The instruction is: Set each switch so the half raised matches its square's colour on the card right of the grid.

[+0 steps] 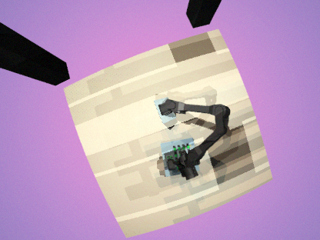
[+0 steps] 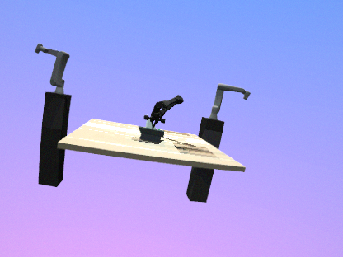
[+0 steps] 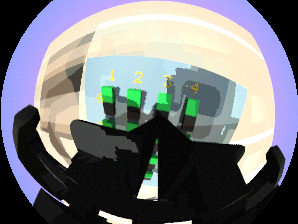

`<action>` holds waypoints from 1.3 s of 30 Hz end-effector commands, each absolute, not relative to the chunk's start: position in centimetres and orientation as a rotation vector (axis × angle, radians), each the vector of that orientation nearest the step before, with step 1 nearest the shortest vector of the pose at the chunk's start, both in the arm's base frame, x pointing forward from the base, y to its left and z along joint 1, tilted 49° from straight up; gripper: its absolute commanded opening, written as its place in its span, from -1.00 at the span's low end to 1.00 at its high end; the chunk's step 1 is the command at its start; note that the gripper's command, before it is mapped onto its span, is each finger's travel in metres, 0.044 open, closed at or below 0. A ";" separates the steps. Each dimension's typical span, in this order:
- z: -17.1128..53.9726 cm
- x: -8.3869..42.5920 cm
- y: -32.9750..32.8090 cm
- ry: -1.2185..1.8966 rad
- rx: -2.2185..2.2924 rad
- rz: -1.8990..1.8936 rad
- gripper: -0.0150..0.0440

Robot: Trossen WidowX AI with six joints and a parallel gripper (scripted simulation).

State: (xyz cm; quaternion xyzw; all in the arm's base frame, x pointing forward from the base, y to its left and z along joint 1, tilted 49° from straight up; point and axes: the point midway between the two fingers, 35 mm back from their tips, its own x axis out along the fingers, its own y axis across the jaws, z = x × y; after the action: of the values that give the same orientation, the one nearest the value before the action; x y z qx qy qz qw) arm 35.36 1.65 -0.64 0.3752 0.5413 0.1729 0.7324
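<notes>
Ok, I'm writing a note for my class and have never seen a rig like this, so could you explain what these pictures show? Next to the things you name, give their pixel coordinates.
One jointed dark arm (image 1: 221,120) (image 2: 164,105) works at a pale, wood-toned table (image 1: 127,135) (image 2: 107,137). The top picture looks down from above, and the exterior one looks from off to the side. The wrist picture is taken from the arm's own wrist, looking past its gripper (image 1: 173,163) (image 3: 159,119). On the table is a light blue panel (image 1: 167,145) (image 3: 95,67) carrying green-and-dark switches, its columns numbered 1 to 4. The gripper is closed over the panel, with nothing held.
</notes>
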 end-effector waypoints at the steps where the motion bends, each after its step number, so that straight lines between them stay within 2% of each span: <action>1: -0.8 35.3 1.6 1.195 0.829 0.374 -0.49; 39: -1.0 35.4 1.9 1.195 0.829 0.375 -0.49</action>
State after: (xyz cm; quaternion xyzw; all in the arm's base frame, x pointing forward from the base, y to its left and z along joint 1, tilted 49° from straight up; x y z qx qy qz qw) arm 35.43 1.87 -0.86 0.3755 0.5416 0.1728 0.7320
